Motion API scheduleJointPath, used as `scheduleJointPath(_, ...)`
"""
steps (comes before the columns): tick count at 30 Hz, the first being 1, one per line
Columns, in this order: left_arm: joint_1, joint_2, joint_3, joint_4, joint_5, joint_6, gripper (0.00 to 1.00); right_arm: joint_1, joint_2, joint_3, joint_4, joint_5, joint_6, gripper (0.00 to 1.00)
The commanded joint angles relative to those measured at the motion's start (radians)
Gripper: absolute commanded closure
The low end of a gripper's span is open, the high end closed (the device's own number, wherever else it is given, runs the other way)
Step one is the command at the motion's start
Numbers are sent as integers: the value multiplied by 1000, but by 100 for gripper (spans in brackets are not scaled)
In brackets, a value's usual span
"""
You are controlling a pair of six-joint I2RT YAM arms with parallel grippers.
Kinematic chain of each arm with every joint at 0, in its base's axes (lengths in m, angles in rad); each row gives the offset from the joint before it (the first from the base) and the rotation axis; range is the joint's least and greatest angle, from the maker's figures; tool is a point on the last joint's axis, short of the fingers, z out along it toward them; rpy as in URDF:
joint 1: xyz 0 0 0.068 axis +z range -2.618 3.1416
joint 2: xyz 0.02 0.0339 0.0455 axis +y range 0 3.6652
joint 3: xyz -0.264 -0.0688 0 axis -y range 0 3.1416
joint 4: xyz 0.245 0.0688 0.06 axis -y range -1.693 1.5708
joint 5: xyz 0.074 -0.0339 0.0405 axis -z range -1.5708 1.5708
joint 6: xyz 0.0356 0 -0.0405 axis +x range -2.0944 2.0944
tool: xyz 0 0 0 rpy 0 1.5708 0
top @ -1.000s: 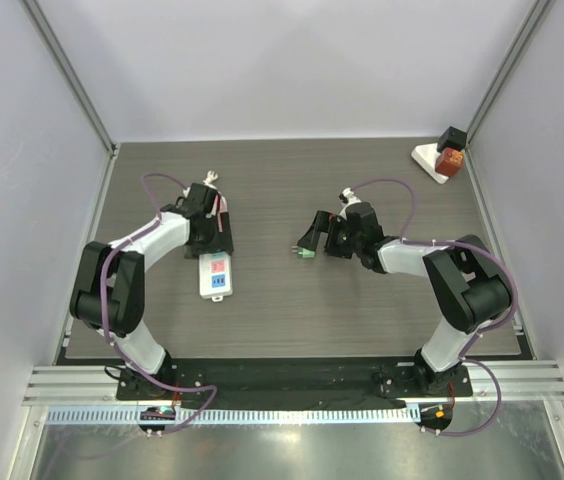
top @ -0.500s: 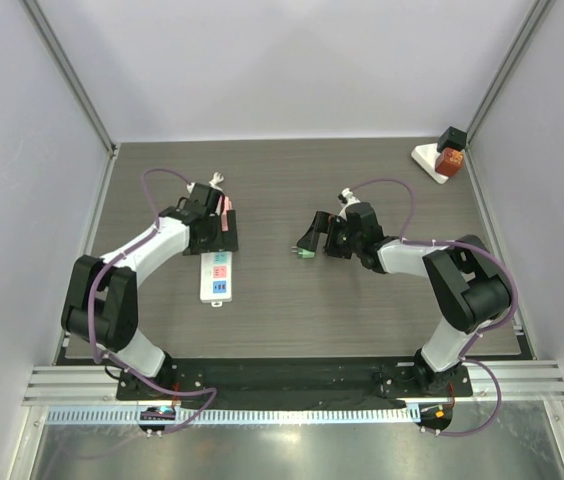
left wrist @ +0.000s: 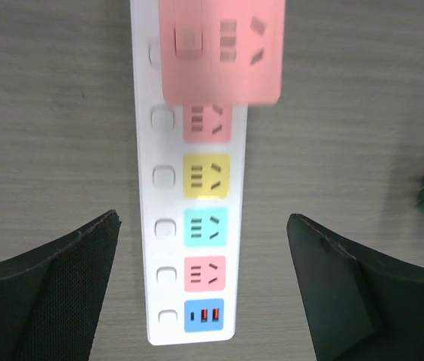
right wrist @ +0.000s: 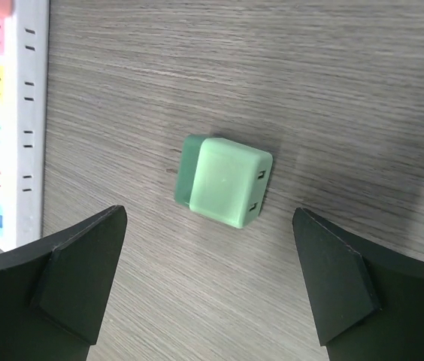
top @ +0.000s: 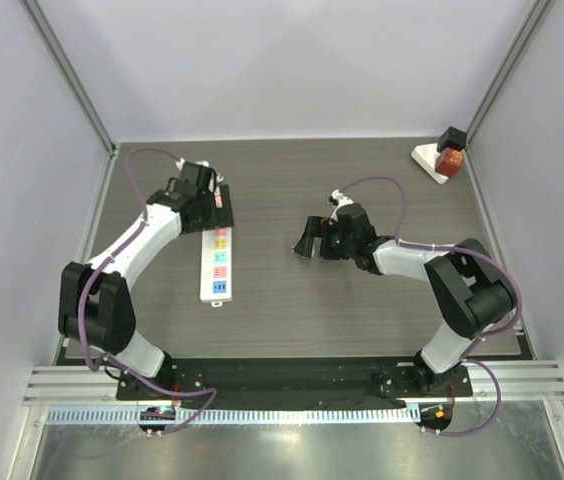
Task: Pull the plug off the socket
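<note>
Jaws of my left gripper (left wrist: pixel 202 219) stand wide and empty, straddling the power strip (left wrist: pixel 146 248), whose long axis runs 12 to 6. A pink block (left wrist: pixel 222 49) sits at its 12 end. The green plug (right wrist: pixel 225 183) lies unplugged on the counter (right wrist: pixel 347 75), centred between my right gripper's (right wrist: pixel 208 212) wide, empty jaws. Right arm is nearer.

Tabletop (top: pixel 292 300): dark wood-grain surface.
Power strip (top: pixel 216 268): white, left of centre, flat, lengthwise; pink, yellow, teal, pink sockets, blue one at near end.
Green plug (right wrist: pixel 223 180): near centre, lying loose, apart from strip.
White base (top: pixel 428 157): far right corner, carrying red and black blocks.
</note>
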Motion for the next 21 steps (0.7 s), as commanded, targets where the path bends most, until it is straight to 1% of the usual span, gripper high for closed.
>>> scheduleJointPath(1, 36, 25, 175, -40, -3, -18, 9, 27, -64, 78, -78, 109, -74, 3)
scheduleJointPath(2, 36, 48, 236, -53, -10, -15, 9, 38, -71, 87, -99, 129, -79, 4)
scheduleJointPath(4, 37, 115, 289, -60, -33, -11, 9, 48, -110, 120, -159, 174, -94, 5)
scheduleJointPath(5, 37, 140, 344, -85, -37, -1, 9, 68, -128, 129, -179, 188, -97, 6)
scheduleJointPath(7, 37, 203, 388, -109, -49, 8, 12, 93, -186, 143, -224, 232, -102, 8)
scheduleJointPath(8, 37, 211, 393, -94, -53, 14, 12, 117, -203, 141, -228, 235, -96, 9)
scheduleJointPath(10, 37, 209, 372, -42, -70, 20, 13, 142, -240, 129, -228, 222, -59, 13)
scheduleJointPath(13, 37, 200, 324, -8, -99, 46, 12, 191, -257, 108, -208, 212, -13, 15)
scheduleJointPath(15, 36, 196, 280, 7, -81, 52, 10, 235, -256, 80, -164, 212, 36, 15)
scheduleJointPath(17, 30, 203, 268, 6, -69, 40, 7, 263, -234, 55, -100, 211, 94, 16)
scheduleJointPath(18, 28, 205, 267, 5, -60, 37, 6, 295, -225, 52, -83, 214, 109, 16)
scheduleJointPath(21, 14, 217, 260, 22, -69, 49, 5, 349, -177, 67, -50, 229, 142, 16)
